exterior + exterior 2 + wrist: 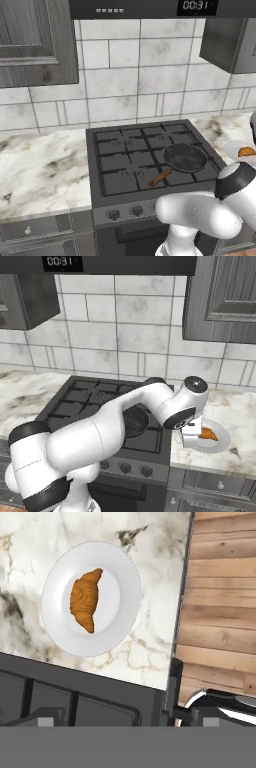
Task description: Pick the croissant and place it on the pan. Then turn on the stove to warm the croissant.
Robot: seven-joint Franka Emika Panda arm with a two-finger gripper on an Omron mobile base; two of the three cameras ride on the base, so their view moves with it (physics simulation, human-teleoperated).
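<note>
The croissant (85, 600) is an orange-brown pastry lying on a round white plate (120, 582), on the marble counter right of the stove (120, 150). It also appears as the croissant (209, 434) in the right base view and the croissant (246, 151) at the left base view's right edge. My gripper (127, 718) hovers above the plate, open, with nothing between its widely spread fingertips (50, 717). The black pan (185, 157) with its wooden handle (160, 177) rests on the stove's front right grate. My arm partly hides the pan (136, 422).
Stove knobs (114, 214) line the front panel above the oven door. Marble counter (45, 170) lies left of the stove, and more counter (235, 406) to its right. Grey wall cabinets (220, 296) hang overhead. Wooden floor (220, 612) lies beyond the counter's edge.
</note>
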